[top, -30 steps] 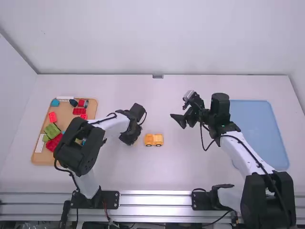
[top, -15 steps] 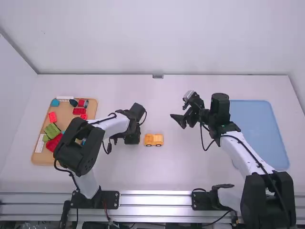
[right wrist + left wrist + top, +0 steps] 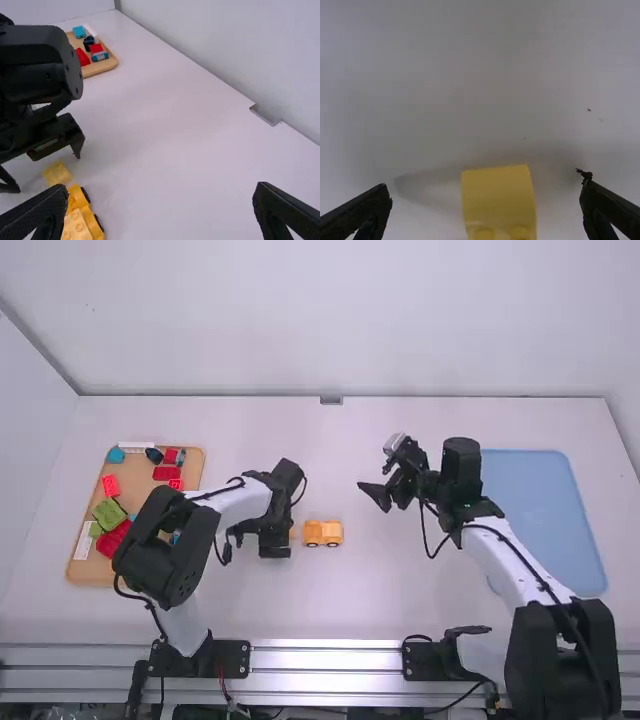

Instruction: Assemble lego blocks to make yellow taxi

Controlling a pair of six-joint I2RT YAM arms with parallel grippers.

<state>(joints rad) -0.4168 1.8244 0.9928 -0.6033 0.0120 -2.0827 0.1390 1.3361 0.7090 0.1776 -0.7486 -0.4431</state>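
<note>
In the high view my left gripper (image 3: 275, 537) hangs over the table just left of the orange-yellow car (image 3: 323, 533). A small yellow block (image 3: 292, 533) peeks out between them. The left wrist view has that yellow block (image 3: 499, 200) between the spread fingers of my left gripper (image 3: 487, 189), touching neither. My right gripper (image 3: 376, 495) is up and to the right of the car, open and holding nothing. From its wrist, my right gripper (image 3: 161, 191) has its fingers wide apart; the yellow block (image 3: 57, 173) lies close to the wheeled car (image 3: 82, 217).
A wooden tray (image 3: 90, 573) on the left holds red, green and blue blocks. A blue tray (image 3: 545, 520) lies on the right. Behind the table stands a white wall.
My left gripper has turned at the wrist, its end shifting slightly toward the front left and uncovering the yellow block's edge. The right arm has barely moved.
</note>
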